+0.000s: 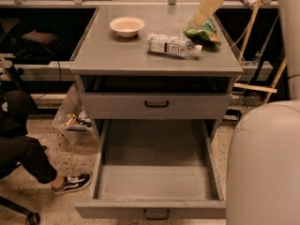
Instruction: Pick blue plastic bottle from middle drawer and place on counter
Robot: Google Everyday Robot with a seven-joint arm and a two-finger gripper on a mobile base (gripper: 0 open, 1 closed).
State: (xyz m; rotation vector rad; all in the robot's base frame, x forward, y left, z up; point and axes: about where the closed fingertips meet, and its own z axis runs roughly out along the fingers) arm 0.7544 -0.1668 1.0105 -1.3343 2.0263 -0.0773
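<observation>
The blue plastic bottle (172,45) lies on its side on the counter (112,55), cap pointing right, with nothing holding it. My gripper (200,17) hangs above the counter's far right corner, up and to the right of the bottle and clear of it, just over a green snack bag (203,32). The middle drawer (157,182) is pulled fully out at the bottom and its tray holds nothing.
A white bowl (126,26) sits at the counter's back left. The handled drawer above (157,104) is shut. My arm's large pale body (265,163) fills the lower right. A seated person's leg and shoe (70,183) are on the floor at left, next to a clear bin (70,118).
</observation>
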